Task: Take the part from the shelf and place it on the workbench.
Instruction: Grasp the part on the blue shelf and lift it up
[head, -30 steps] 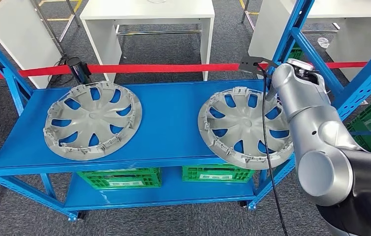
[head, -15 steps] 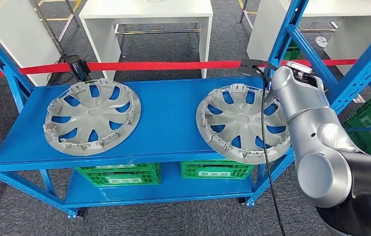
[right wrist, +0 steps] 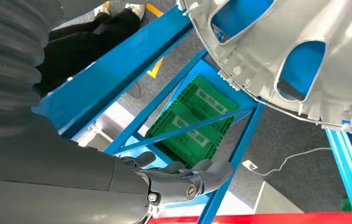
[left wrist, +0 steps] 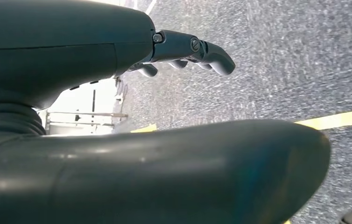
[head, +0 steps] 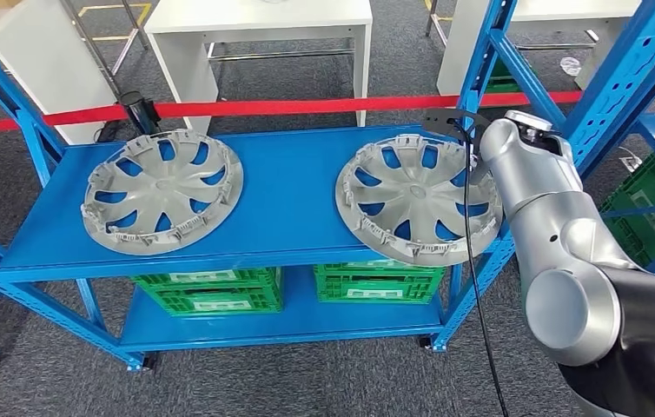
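Note:
Two silver wheel covers lie on the blue shelf (head: 294, 200). The left wheel cover (head: 163, 191) rests flat. The right wheel cover (head: 418, 200) overhangs the shelf's front edge. My silver right arm (head: 532, 182) reaches to that cover's far right rim, and the arm hides the hand in the head view. In the right wrist view my right hand (right wrist: 183, 179) has its fingers spread and holds nothing, with the right wheel cover (right wrist: 305, 51) close by but apart from them. My left hand (left wrist: 188, 51) hangs over grey carpet, holding nothing.
Green crates (head: 207, 291) sit on the lower shelf. A red barrier tape (head: 289, 106) runs behind the shelf, with white tables (head: 259, 17) beyond. Blue rack uprights (head: 585, 113) and another green crate (head: 654, 208) stand at the right. A person's legs (right wrist: 85, 42) are near.
The whole picture has shifted, so the camera moved: shelf and both covers sit higher and slightly left. My right arm stays at the right cover's rim.

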